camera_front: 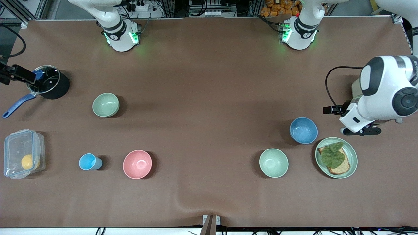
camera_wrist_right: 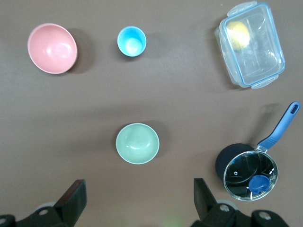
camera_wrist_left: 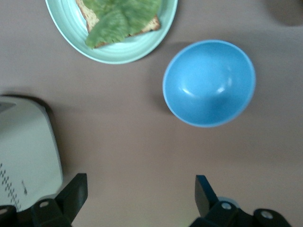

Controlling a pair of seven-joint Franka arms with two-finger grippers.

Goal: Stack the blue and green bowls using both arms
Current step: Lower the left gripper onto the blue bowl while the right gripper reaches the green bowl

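Two green bowls (camera_front: 105,104) (camera_front: 273,162), one blue bowl (camera_front: 303,130)

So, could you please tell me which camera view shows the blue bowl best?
The left wrist view: the blue bowl is right of centre, seen from straight above, rim and inside plain. The front view shows it smaller, beside the green plate. The right wrist view does not show it.

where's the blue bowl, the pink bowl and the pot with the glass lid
blue bowl (camera_front: 303,130), front view, on the inside bottom of the bowl
pink bowl (camera_front: 137,164), front view, on the middle of its inside
pot with the glass lid (camera_wrist_right: 251,176), right wrist view, on the glass lid
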